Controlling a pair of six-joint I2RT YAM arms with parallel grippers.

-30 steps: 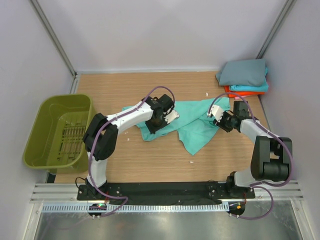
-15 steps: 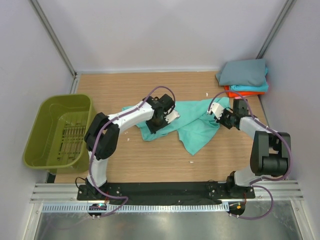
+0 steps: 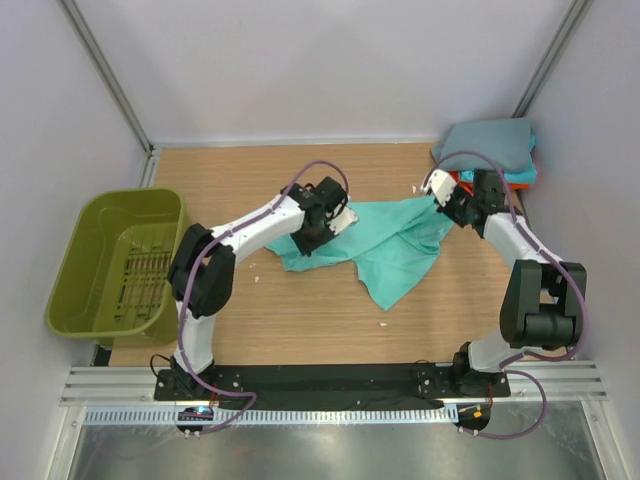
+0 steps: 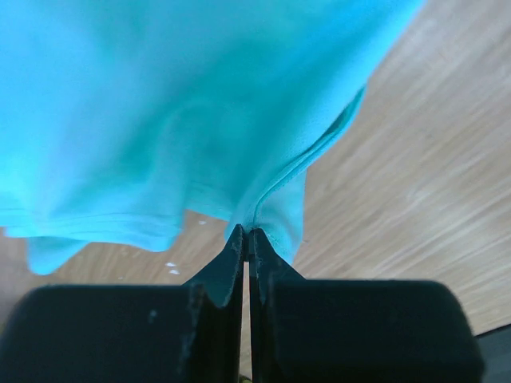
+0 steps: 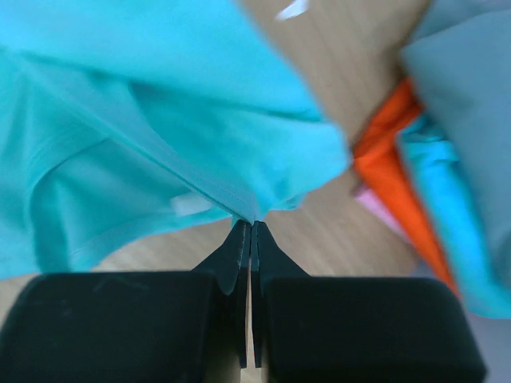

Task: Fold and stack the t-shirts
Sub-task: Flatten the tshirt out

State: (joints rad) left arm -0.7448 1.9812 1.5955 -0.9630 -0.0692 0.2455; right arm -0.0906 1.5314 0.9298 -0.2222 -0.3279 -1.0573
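The right tool (image 3: pixel 441 196) has just clamped onto the mint t-shirt (image 3: pixel 395 240) and pulled its edge toward two o'clock, beside the folded stack (image 3: pixel 490 150). The left tool (image 3: pixel 325 222) stays clenched on the ten o'clock edge. The shirt lies mid-desk (image 3: pixel 300 320), stretched, probably ready for spreading flat.

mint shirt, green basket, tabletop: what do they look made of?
Mint t-shirt: soft matte knit cloth, probably cotton jersey. It drapes in loose folds and shows stitched hems.
Basket: olive moulded plastic with a slight sheen, rigid walls and a slotted floor.
Table: matte light wood-grain surface. Whether it is laminate or real veneer cannot be told.
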